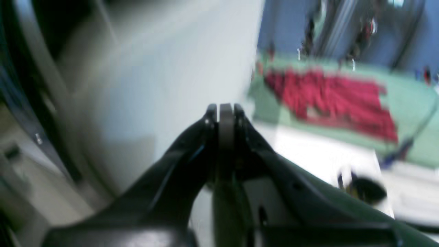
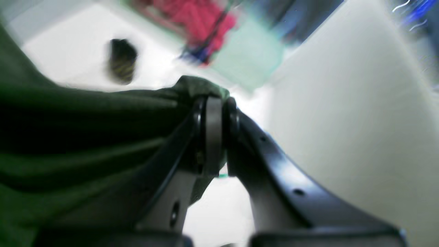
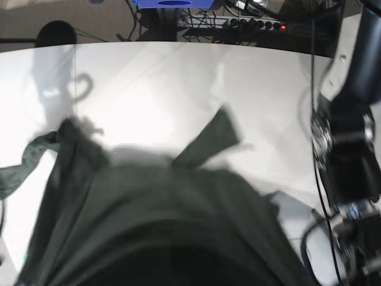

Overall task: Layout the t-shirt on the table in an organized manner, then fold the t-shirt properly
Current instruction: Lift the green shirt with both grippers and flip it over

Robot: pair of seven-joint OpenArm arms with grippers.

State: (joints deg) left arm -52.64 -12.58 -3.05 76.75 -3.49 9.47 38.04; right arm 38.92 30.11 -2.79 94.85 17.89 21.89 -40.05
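Above the tabletop [image 3: 178, 83] the shirt [image 3: 155, 226] hangs blurred, filling the base view's lower half. The right jaws [image 2: 214, 103] are closed on a bunched edge at their 11 o'clock; the left jaws [image 1: 225, 111] are closed, shirt trailing toward 5 o'clock

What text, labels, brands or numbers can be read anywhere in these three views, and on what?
None can be read.
The t-shirt is plain dark green, with no print showing.
The table is bare white.
Both wrist views are motion-blurred; the red cloth and background clutter show no legible marks.
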